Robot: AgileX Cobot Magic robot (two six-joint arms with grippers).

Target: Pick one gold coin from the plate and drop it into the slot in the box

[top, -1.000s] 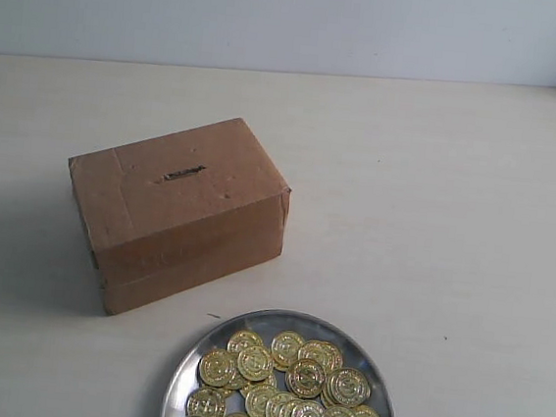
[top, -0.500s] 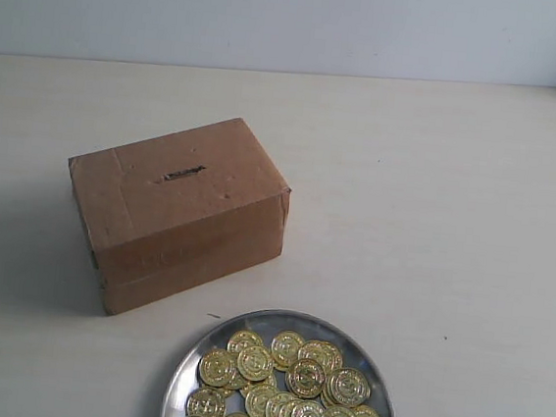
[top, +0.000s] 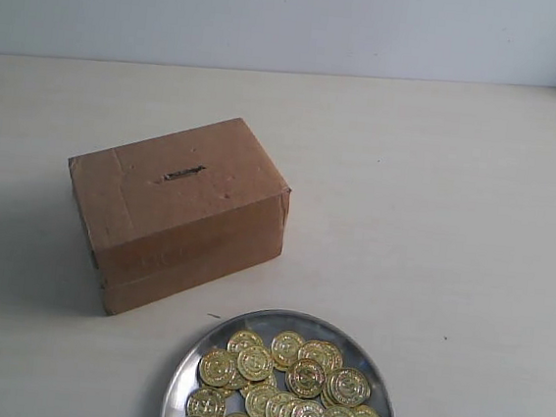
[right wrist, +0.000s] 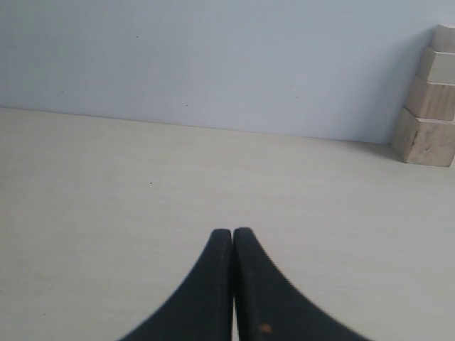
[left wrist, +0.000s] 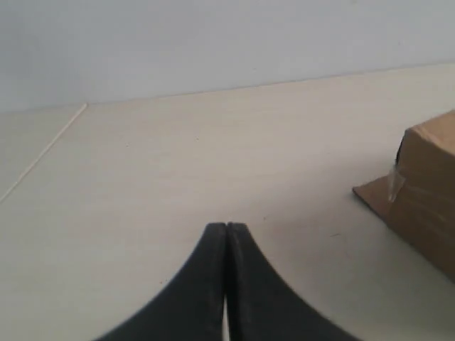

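Note:
A brown cardboard box (top: 179, 209) stands left of the middle of the table, with its thin dark slot (top: 183, 173) on the top face. In front of it lies a shiny silver plate (top: 187, 367) with several gold coins (top: 303, 379) piled on it. Neither arm shows in the exterior view. My left gripper (left wrist: 226, 226) is shut with nothing in it, over bare table, and a corner of the box (left wrist: 426, 188) shows off to one side in the left wrist view. My right gripper (right wrist: 232, 231) is shut and empty too, above bare table.
A stack of pale wooden blocks (right wrist: 430, 103) stands against the wall in the right wrist view. The light table top (top: 436, 204) runs back to a pale wall.

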